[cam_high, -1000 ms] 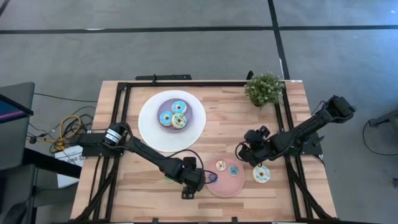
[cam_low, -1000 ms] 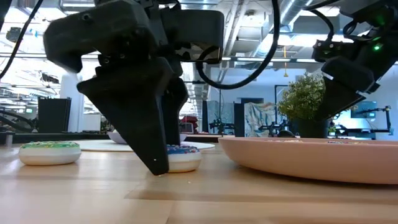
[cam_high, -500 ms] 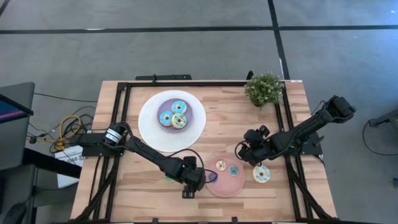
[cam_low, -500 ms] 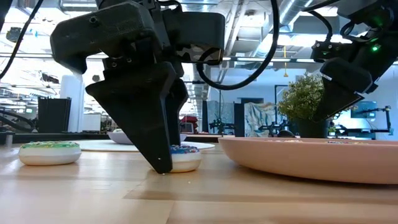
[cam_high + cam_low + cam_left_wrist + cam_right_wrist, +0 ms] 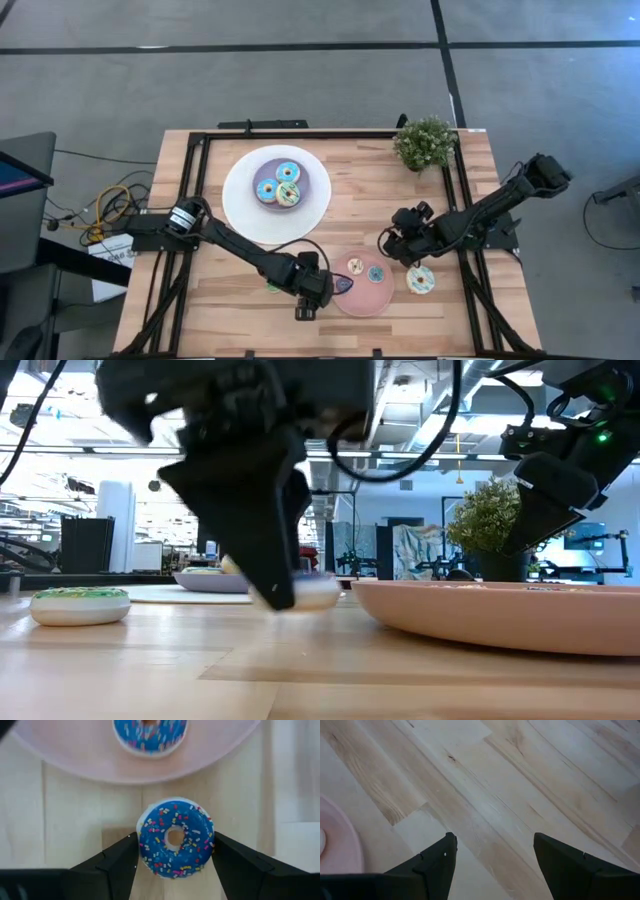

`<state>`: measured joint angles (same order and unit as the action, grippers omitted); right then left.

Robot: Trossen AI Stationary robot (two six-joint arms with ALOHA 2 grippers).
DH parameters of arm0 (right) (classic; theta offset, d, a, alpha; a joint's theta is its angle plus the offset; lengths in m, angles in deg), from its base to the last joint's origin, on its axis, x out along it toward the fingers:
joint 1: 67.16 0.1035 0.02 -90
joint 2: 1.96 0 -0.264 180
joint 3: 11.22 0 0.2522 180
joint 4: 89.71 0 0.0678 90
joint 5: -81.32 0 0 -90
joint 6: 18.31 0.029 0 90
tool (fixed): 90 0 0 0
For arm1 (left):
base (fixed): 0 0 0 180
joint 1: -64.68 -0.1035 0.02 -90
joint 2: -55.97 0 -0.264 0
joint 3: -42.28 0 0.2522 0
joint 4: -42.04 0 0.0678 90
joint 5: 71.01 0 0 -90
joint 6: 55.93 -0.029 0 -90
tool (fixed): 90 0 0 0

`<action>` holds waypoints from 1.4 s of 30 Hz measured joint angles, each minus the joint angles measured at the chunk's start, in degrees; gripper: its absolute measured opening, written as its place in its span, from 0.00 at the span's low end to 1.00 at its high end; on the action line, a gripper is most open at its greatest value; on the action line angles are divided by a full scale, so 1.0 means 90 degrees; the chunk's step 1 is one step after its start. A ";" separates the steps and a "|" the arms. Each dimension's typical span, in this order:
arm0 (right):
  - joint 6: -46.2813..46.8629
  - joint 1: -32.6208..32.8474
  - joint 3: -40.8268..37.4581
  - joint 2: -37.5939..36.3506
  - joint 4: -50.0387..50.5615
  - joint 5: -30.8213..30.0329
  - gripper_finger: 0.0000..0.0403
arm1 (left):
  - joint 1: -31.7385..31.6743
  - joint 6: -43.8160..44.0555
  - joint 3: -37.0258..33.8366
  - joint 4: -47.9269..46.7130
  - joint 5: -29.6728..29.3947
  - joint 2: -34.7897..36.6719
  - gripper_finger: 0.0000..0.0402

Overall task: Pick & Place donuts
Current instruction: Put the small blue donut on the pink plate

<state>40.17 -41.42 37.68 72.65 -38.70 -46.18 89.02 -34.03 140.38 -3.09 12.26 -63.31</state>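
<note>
Closing in from both sides, the left gripper (image 5: 172,852) has its fingers against the blue sprinkled donut (image 5: 175,838); a second ago they stood wider around it. In the low view that donut, which sat flat on the wood half a second back, now appears slightly raised beside the pink plate (image 5: 500,615), so the pick looks made and the carry to a plate comes next. A green-iced donut (image 5: 80,604) lies on the table further left. Three donuts sit on the lilac plate (image 5: 260,177) atop the white one. Over to the right, the right gripper (image 5: 388,244) waits above bare wood, jaws apart and empty, near a cream donut (image 5: 421,280).
</note>
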 joint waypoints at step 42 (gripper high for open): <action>-0.0049 -0.0044 0.0005 0.0002 -0.0146 0.0010 0.63 | -0.0580 -0.1691 0.3279 0.1054 0.0335 -0.2317 0.57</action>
<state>39.73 -41.82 37.72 72.67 -40.02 -46.09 83.80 -49.25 169.89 6.40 15.28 -84.16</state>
